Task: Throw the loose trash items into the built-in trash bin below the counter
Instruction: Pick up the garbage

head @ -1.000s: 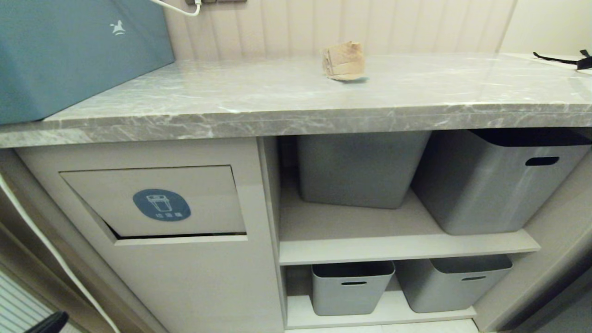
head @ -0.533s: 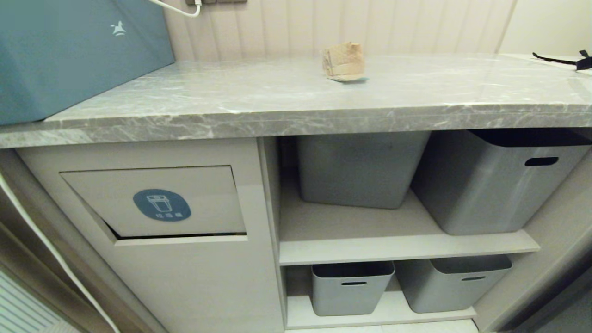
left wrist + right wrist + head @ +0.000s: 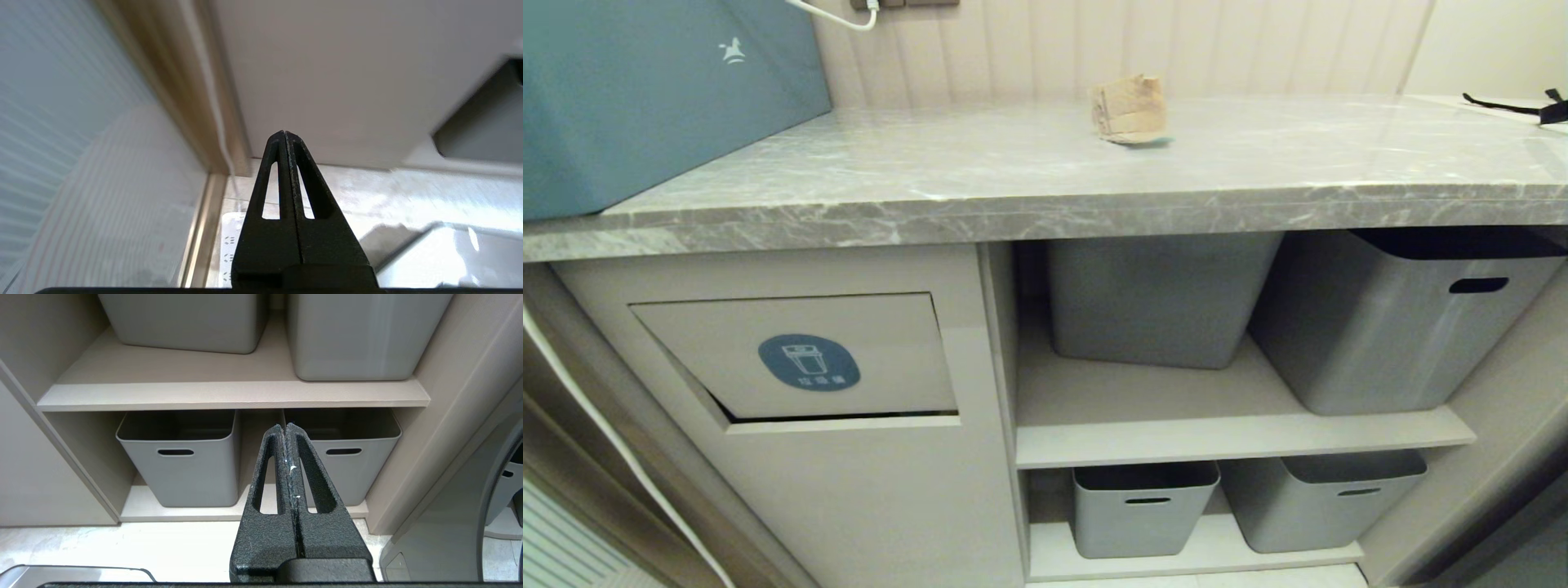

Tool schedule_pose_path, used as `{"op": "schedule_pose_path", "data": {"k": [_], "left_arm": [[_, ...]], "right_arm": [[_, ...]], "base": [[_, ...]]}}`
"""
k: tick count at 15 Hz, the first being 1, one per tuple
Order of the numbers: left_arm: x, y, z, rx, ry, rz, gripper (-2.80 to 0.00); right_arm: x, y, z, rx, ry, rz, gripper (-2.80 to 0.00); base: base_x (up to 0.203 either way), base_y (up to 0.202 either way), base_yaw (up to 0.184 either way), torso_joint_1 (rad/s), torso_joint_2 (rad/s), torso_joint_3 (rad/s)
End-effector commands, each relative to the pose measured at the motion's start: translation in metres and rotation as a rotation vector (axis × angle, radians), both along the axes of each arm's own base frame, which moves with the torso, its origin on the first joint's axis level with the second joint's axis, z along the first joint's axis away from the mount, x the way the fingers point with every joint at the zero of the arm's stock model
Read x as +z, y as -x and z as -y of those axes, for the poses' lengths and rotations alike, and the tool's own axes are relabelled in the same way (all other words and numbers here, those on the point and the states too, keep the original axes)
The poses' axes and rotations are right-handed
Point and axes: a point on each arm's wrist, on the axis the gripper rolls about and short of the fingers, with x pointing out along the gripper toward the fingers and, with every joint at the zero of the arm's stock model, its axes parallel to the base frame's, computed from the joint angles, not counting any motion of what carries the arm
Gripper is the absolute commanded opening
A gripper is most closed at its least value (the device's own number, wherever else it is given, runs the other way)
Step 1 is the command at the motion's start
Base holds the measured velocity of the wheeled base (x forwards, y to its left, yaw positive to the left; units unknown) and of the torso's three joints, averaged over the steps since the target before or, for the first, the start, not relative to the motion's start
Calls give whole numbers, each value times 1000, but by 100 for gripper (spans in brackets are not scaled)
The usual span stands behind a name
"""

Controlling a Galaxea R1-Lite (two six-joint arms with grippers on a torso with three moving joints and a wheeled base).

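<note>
One crumpled brown cardboard scrap (image 3: 1129,109) with a teal edge lies on the grey marble counter (image 3: 980,175), towards the back. Below the counter's left part is the built-in trash bin (image 3: 800,355), its beige flap marked with a blue oval sticker and slightly ajar at the bottom. Neither arm shows in the head view. My left gripper (image 3: 284,132) is shut and empty, in front of the beige cabinet front well above the floor. My right gripper (image 3: 285,425) is shut and empty, pointing at the lower shelf bins.
A large teal box (image 3: 645,90) stands on the counter's left end. Grey storage bins (image 3: 1396,318) fill the open shelves right of the trash bin, two above and two below (image 3: 179,457). A white cable (image 3: 212,94) runs down beside the cabinet.
The dark tip of my left arm that showed at the head view's lower left a second ago has left the picture. The scrap, flap and bins have not moved.
</note>
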Motion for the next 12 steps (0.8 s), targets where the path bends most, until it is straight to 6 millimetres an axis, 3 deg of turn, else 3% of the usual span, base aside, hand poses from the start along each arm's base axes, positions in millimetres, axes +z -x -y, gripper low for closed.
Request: {"op": "schedule_pose_path", "data": {"k": [1, 4, 6, 12], "left_arm": [[0, 0, 1, 57, 9, 3, -280], [-1, -1, 2, 2, 34, 27, -280], [-8, -5, 5, -161, 3, 64, -280], [-13, 0, 5, -245, 41, 56, -280]], "right_arm": [[0, 0, 0, 1, 0, 2, -280], [0, 0, 0, 1, 0, 2, -280], [0, 0, 0, 0, 0, 2, -280], [0, 0, 0, 0, 0, 2, -280]], "base": [[0, 0, 0, 0, 0, 0], [0, 0, 0, 0, 0, 0], [0, 0, 0, 0, 0, 0], [0, 0, 0, 0, 0, 0]]}}
